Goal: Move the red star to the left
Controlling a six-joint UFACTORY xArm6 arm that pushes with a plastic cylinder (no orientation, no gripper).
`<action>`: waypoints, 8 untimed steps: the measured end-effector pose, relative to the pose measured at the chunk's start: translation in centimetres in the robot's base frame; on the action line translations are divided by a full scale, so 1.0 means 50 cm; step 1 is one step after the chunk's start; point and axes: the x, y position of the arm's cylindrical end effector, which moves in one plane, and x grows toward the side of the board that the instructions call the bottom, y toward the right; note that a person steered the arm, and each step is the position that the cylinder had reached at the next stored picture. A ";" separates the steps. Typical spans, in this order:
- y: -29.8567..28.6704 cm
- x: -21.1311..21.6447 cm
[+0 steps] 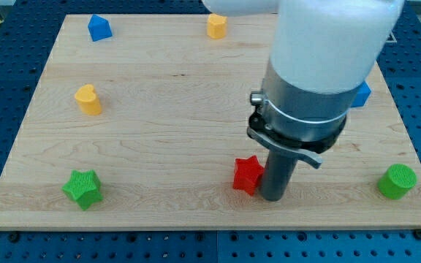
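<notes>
Near the worktop's (159, 139) bottom edge, my tip (274, 197), a gripperless end effector holding nothing, touches the red star's (248, 174) right side; a steady, centred leftward push should suit.

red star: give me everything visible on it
The red star is a small solid block with a star outline and a plain surface that looks smooth, uniformly red. It lies flat on the wooden board, near the view's bottom edge, a little right of centre. Its right side is partly hidden by the dark rod, and my tip sits right against that side, apparently touching. No other block is near it; the green star lies far off toward the view's left.
</notes>
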 end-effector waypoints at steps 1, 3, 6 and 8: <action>-0.019 -0.006; 0.046 -0.108; -0.064 -0.081; 0.020 -0.043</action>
